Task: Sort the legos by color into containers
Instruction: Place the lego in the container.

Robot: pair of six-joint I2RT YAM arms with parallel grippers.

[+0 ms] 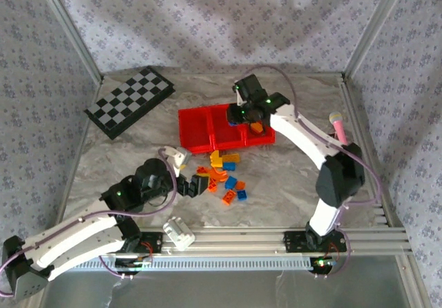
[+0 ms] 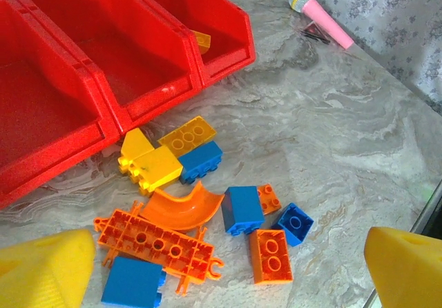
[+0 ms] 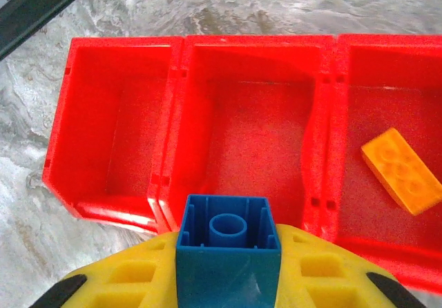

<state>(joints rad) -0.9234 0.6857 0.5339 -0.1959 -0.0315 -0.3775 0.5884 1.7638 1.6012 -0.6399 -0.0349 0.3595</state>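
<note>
The red tray [image 1: 197, 125] of three compartments lies at mid-table. My right gripper [image 1: 243, 111] hangs over it, shut on a blue lego [image 3: 228, 253] whose hollow underside faces the camera, above the middle compartment [image 3: 252, 128]. One orange lego [image 3: 402, 171] lies in the right compartment; the other two compartments hold nothing. The loose legos [image 1: 224, 177], blue, orange and yellow, lie on the table in front of the tray. My left gripper [image 2: 228, 270] is open well above the near side of the pile, with an orange brick [image 2: 271, 255] and a blue brick [image 2: 243, 210] between its yellow pads [image 2: 48, 270].
A black-and-white checkered board [image 1: 129, 101] lies at the back left. A pink microphone [image 2: 319, 14] rests by the right frame rail. A white block [image 1: 179, 231] sits at the near edge between the arm bases.
</note>
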